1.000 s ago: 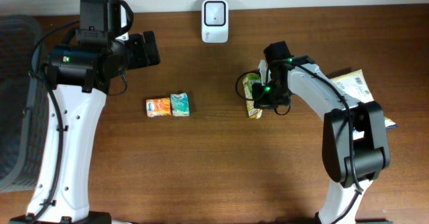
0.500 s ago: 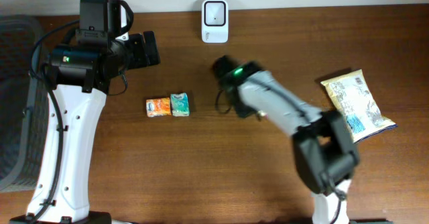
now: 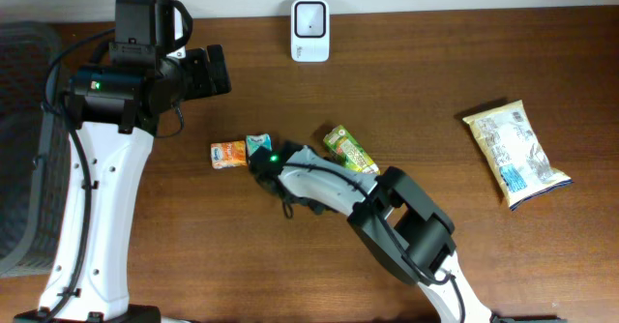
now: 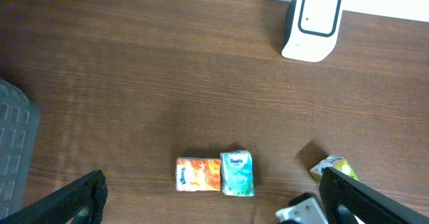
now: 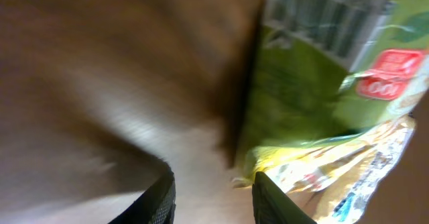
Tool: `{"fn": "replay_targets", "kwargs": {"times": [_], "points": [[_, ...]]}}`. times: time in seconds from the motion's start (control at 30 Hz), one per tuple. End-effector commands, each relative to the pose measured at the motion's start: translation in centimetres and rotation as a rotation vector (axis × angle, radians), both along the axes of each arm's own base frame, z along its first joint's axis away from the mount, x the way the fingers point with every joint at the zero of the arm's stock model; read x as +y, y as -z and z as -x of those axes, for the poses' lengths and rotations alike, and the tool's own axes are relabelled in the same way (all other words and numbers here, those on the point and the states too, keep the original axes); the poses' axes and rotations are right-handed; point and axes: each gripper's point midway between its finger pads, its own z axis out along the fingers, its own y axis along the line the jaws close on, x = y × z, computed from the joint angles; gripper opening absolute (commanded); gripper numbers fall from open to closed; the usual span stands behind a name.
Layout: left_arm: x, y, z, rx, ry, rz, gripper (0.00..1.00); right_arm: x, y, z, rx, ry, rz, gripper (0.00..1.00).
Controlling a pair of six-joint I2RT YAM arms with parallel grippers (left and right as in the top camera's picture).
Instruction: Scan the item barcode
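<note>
A green drink carton (image 3: 350, 149) lies flat on the brown table, right of the two tissue packs, with nothing gripping it. It also shows blurred in the right wrist view (image 5: 322, 70), beyond the right fingertip. The white barcode scanner (image 3: 309, 17) stands at the back edge and appears in the left wrist view (image 4: 312, 21). My right gripper (image 3: 263, 164) is stretched far left, close to the teal tissue pack (image 3: 258, 145); its fingers (image 5: 211, 184) stand apart with only table between them. My left gripper (image 4: 221, 204) hangs wide open above the packs, high over the table (image 3: 208, 72).
An orange tissue pack (image 3: 227, 154) lies against the teal one. A cream and blue snack bag (image 3: 515, 152) rests at the right. A dark mesh basket (image 3: 19, 149) fills the left edge. The right arm's links span the table's middle.
The right arm swept from right of centre across to the tissue packs. Its jaws opened, and the green carton now lies loose on the table. The left arm stayed still.
</note>
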Motion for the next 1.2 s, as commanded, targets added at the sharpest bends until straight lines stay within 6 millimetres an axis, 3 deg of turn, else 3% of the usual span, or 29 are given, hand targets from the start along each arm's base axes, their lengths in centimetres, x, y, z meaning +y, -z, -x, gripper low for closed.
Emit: {"fn": "replay_targets", "kwargs": {"times": [0.0, 0.13, 0.2, 0.27, 0.33, 0.37, 0.4, 0.53, 0.83, 0.9, 0.97, 1.07, 1.17], "points": [[0.2, -0.6, 0.2, -0.015, 0.004, -0.012, 0.99, 2.5, -0.5, 0.5, 0.061, 0.091, -0.193, 0.37], [0.2, -0.6, 0.2, -0.015, 0.004, -0.012, 0.99, 2.2, -4.6, -1.8, 0.042, 0.181, -0.382, 0.41], [0.2, -0.6, 0.2, -0.015, 0.004, -0.012, 0.99, 0.7, -6.5, -2.8, 0.093, 0.204, -0.495, 0.54], [0.2, -0.6, 0.2, -0.015, 0.005, -0.012, 0.99, -0.6, -7.1, -3.3, 0.148, 0.206, -0.558, 0.58], [0.2, -0.6, 0.2, -0.015, 0.004, -0.012, 0.99, -2.0, -7.2, -3.8, 0.209, 0.223, -0.633, 0.76], [0.2, -0.6, 0.2, -0.015, 0.004, -0.012, 0.99, -2.5, -7.1, -4.0, 0.237, 0.223, -0.671, 0.93], [0.2, -0.6, 0.2, -0.015, 0.004, -0.012, 0.99, -2.7, -7.0, -4.1, 0.265, 0.213, -0.704, 0.99], [0.2, -0.6, 0.2, -0.015, 0.004, -0.012, 0.99, -3.1, -5.8, -3.8, 0.389, 0.145, -0.826, 0.99], [0.2, -0.6, 0.2, -0.015, 0.004, -0.012, 0.99, -4.1, -0.2, -1.4, 0.454, 0.153, -0.795, 0.97], [0.2, -0.6, 0.2, -0.015, 0.004, -0.012, 0.99, -4.3, 0.9, -0.8, 0.458, 0.156, -0.791, 0.90], [0.2, -0.6, 0.2, -0.015, 0.004, -0.012, 0.99, -4.4, 1.8, -0.7, 0.447, 0.156, -0.794, 0.76], [0.2, -0.6, 0.2, -0.015, 0.004, -0.012, 0.99, -4.4, 2.1, -1.1, 0.425, 0.155, -0.805, 0.55], [0.2, -0.6, 0.2, -0.015, 0.004, -0.012, 0.99, -4.5, 2.1, -1.6, 0.405, 0.180, -0.813, 0.43]]}}
